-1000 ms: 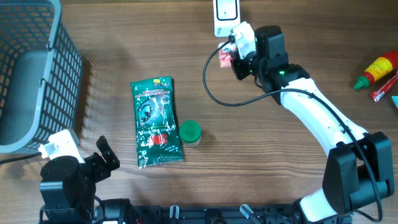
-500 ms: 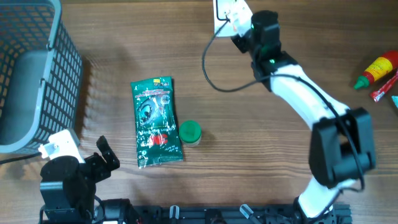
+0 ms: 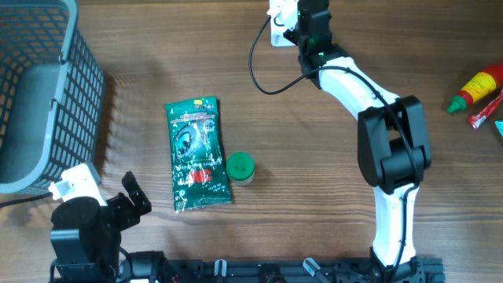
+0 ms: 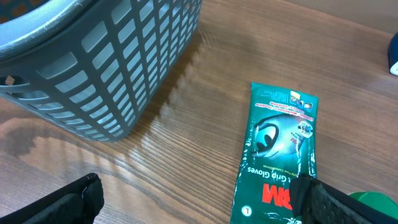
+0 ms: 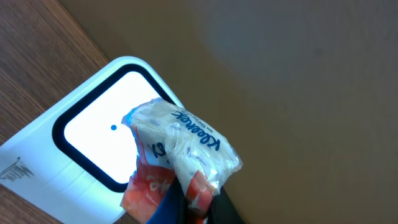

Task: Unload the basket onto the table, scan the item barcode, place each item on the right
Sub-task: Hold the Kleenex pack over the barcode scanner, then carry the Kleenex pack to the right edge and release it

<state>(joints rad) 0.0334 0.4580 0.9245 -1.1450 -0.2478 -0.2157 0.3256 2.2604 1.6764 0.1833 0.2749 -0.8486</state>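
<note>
A small Kleenex tissue pack (image 5: 180, 155), white plastic with red and blue print, is the item, and my right gripper (image 5: 199, 208) is shut on its lower end. In the right wrist view the pack hangs right in front of the glowing window of the white barcode scanner (image 5: 59, 165). From overhead, the right gripper (image 3: 297, 20) is at the table's far edge over the scanner (image 3: 276, 33), hiding the pack. My left gripper (image 4: 199, 202) stands wide open near the front left, nothing between its fingers (image 4: 78, 199).
A green glove packet (image 3: 198, 153) lies flat mid-table with a green-lidded jar (image 3: 240, 167) at its right. A grey mesh basket (image 3: 47, 94) stands at the left. A red sauce bottle (image 3: 478, 86) lies at the right edge.
The right arm has swung toward the far edge and leftward, carrying the tissue pack over the scanner. The left arm has not moved.
</note>
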